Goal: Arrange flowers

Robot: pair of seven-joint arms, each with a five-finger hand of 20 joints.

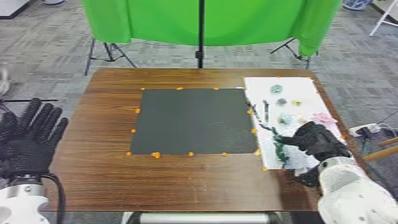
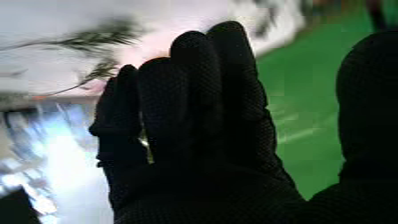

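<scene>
Right hand (image 1: 314,142), fingers closed, over white sheet (image 1: 300,89)

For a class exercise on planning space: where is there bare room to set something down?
The dark mat inside its orange markers looks free, as does the wooden table between mat and near edge. The white sheet is crowded, with the right hand near green stems and a pink flower.

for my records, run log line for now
flowers: on white sheet | right hand: closed, above sheet | left hand: open | black mat: beside sheet
</scene>
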